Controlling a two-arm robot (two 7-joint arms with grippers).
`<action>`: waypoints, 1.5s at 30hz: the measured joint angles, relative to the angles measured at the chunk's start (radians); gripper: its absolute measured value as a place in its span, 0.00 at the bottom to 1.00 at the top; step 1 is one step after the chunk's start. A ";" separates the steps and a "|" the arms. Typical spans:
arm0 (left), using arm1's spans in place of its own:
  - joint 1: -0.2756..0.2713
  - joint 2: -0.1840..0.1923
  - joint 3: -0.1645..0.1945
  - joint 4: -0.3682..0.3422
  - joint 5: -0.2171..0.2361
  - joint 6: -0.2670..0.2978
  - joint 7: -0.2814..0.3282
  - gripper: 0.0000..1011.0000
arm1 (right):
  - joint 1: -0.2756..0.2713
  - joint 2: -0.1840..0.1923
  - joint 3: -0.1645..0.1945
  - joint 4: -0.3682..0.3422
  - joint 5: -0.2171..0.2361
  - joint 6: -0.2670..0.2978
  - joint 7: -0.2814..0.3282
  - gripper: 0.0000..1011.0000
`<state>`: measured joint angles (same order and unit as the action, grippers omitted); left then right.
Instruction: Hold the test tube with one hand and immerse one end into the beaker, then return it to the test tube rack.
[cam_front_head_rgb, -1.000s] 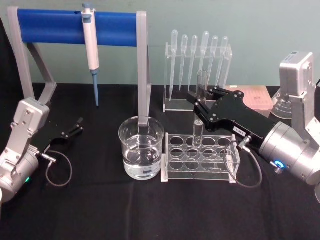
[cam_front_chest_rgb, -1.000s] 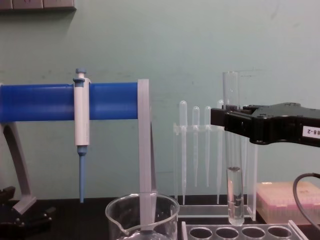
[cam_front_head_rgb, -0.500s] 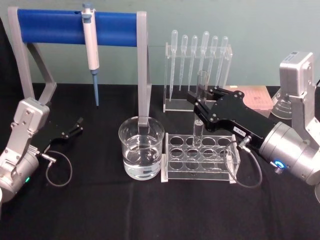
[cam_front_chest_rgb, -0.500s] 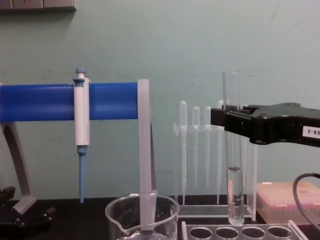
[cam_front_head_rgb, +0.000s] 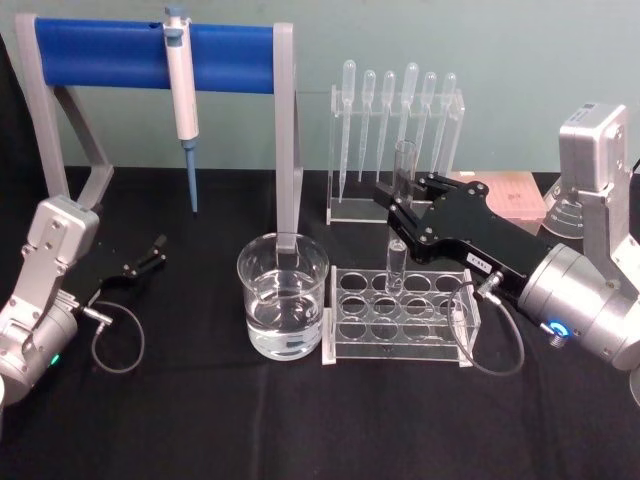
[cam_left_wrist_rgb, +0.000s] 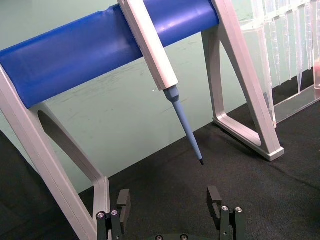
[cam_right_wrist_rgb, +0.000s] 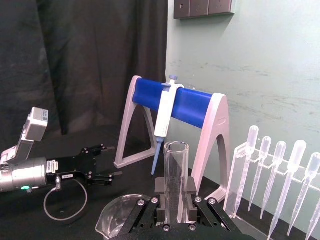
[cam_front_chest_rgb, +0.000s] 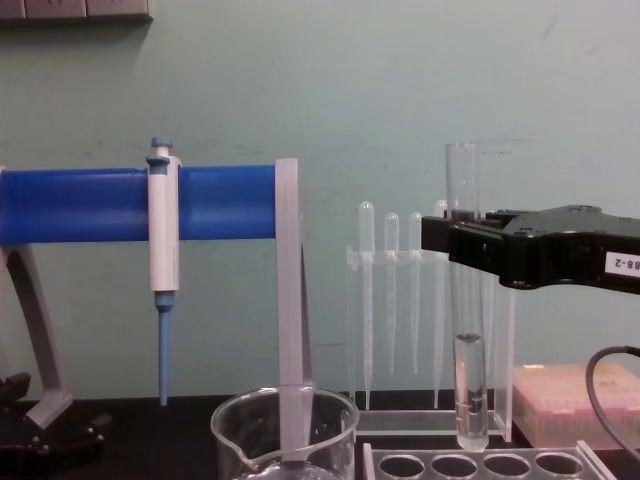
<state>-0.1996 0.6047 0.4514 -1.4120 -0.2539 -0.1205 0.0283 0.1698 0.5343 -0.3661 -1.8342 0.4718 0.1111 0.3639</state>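
Gripping right hand (cam_front_head_rgb: 400, 203): I see fingers clenched on test tube (cam_front_chest_rgb: 470, 390), upright just above rack (cam_front_head_rgb: 400, 318).
Left hand (cam_left_wrist_rgb: 167, 200): parked, fingers apart.

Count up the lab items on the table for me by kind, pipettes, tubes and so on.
Test tube: 1, held upright in the right gripper just above the test tube rack
Beaker: 1
Plastic pipettes: 6
Micropipette: 1
Test tube rack: 1
Total: 10
The left gripper rests open at the table's left.
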 joint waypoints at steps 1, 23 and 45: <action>0.000 0.000 0.000 0.000 0.000 0.000 0.000 0.99 | 0.000 0.000 0.000 0.000 0.000 0.000 0.000 0.22; 0.000 0.000 0.000 0.000 0.000 0.000 0.000 0.99 | 0.000 0.000 0.000 0.000 0.000 0.000 0.000 0.22; 0.000 0.000 0.000 0.000 0.000 0.000 0.000 0.99 | 0.000 0.000 0.000 0.000 0.000 0.000 0.000 0.22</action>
<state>-0.1995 0.6047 0.4514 -1.4119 -0.2539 -0.1206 0.0283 0.1698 0.5343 -0.3660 -1.8342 0.4717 0.1111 0.3639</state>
